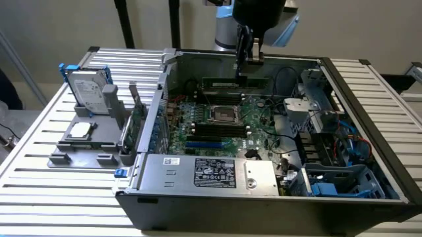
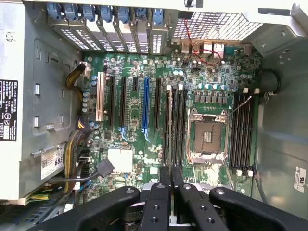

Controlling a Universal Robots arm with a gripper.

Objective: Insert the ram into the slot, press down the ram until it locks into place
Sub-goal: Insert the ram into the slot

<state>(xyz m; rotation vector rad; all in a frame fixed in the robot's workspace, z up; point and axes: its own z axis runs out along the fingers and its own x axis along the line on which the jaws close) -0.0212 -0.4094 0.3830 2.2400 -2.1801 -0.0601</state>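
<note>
My gripper (image 1: 242, 75) hangs over the open computer case, shut on the top edge of the ram (image 1: 234, 83), a long green stick with a pale label, held level above the motherboard. In the wrist view the gripper (image 2: 171, 169) shows two dark fingers close together, and the ram (image 2: 169, 125) runs out from them as a thin pale edge-on line. That line lies over the black memory slots (image 2: 179, 130) beside the CPU socket (image 2: 209, 134). These slots (image 1: 216, 131) sit on the near side of the socket (image 1: 224, 114) in the exterior view. The ram does not touch a slot.
A second bank of black memory slots (image 2: 243, 130) lies beyond the socket. There is a bright blue slot (image 1: 201, 144), a power supply (image 1: 211, 173) at the case front and a drive cage with cables (image 1: 323, 128) on the exterior view's right. A hard drive (image 1: 89, 94) and expansion card (image 1: 137, 118) stand outside the case.
</note>
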